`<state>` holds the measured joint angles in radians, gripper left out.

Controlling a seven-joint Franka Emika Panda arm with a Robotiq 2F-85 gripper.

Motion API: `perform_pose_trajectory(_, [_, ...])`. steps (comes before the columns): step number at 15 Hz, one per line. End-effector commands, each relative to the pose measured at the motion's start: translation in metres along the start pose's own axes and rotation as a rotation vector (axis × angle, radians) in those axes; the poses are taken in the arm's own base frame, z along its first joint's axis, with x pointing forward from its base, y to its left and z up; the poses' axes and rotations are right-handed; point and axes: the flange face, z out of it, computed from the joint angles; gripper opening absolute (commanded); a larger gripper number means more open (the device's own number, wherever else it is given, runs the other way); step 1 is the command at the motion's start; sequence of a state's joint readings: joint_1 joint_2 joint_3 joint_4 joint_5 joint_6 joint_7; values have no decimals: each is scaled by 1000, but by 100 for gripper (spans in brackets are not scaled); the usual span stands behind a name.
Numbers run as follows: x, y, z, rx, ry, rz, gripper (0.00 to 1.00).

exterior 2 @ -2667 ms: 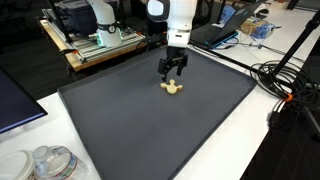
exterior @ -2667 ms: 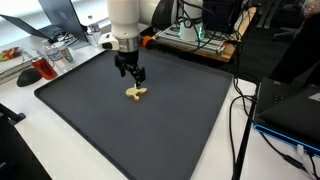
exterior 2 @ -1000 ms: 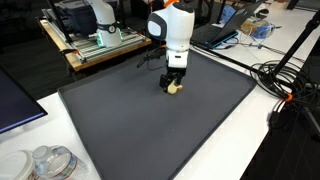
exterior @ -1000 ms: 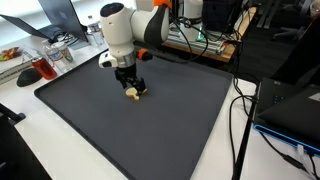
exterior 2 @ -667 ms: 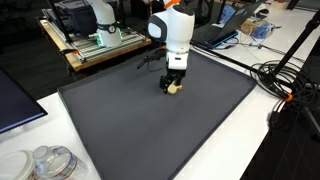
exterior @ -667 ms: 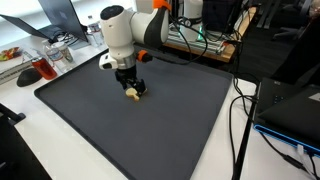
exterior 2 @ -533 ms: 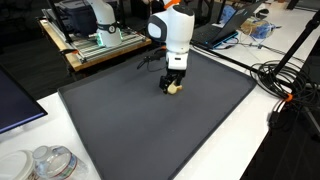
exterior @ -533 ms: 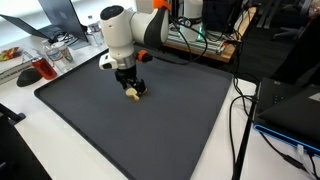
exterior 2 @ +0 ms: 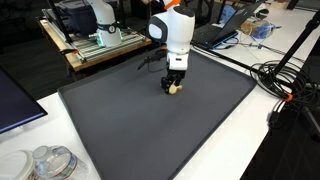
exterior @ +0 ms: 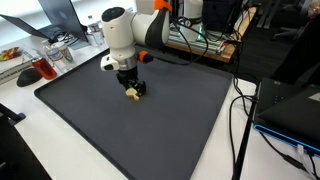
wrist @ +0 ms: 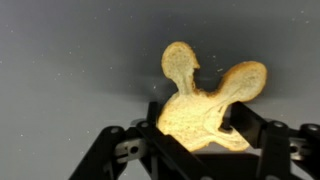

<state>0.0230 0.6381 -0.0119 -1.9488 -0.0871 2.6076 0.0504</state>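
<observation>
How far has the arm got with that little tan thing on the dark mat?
Reaching looks done: the gripper is down at the mat. In hand: in the wrist view its fingers are still closing around the tan piece. Left: any lifting; it looks to lie on the mat.

the three-lobed piece (wrist: 205, 105) lies on the mat (exterior: 150, 135), between the still-closing fingers of the hand (exterior: 131, 90) above it.

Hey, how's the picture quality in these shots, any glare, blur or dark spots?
Wrist view: the tan piece shows yellowish tan, its surface detail visible and its edges fairly sharp, while the gripper at its base is nearly black. Both exterior views: even light, no glare on the dark mat, fairly sharp, though the piece is tiny there.
</observation>
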Motion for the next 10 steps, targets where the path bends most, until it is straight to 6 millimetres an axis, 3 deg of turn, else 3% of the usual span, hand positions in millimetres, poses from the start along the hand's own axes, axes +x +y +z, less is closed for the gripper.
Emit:
perform_pose_trajectory(1, [1, 1, 4, 6, 4, -21, 45])
perform_pose_trajectory(7, [2, 0, -2, 9, 4, -31, 5])
perform_pose_trajectory(9, [1, -1, -5, 10, -1, -38, 0])
perform_pose_trajectory(10, [1, -2, -5, 6, -2, -44, 4])
